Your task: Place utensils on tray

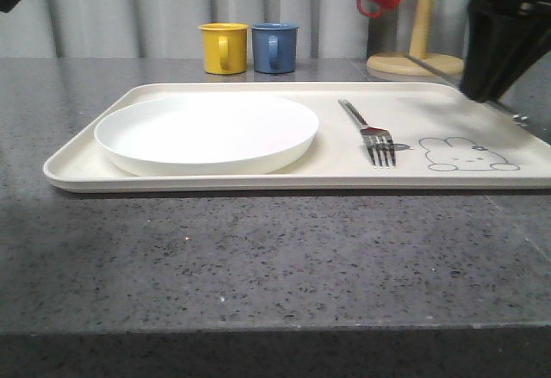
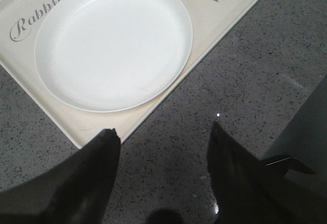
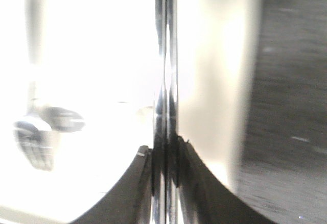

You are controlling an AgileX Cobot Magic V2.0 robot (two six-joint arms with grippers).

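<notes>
Chopsticks [image 3: 166,81]: thin, stiff, slick metal, likely light; right end effector [image 3: 164,150] is clamping them mid-shaft over the tray [image 1: 258,180]. Fork [image 1: 370,133] and plate [image 1: 207,133] are lying on tray. Left end effector [image 2: 163,137] is hanging wide, empty, above counter [image 1: 258,257].

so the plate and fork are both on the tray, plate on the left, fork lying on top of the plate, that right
Not quite. The fork lies on the bare tray to the right of the plate, clear of its rim, as the front view shows. Both are on the tray, plate on the left.
</notes>
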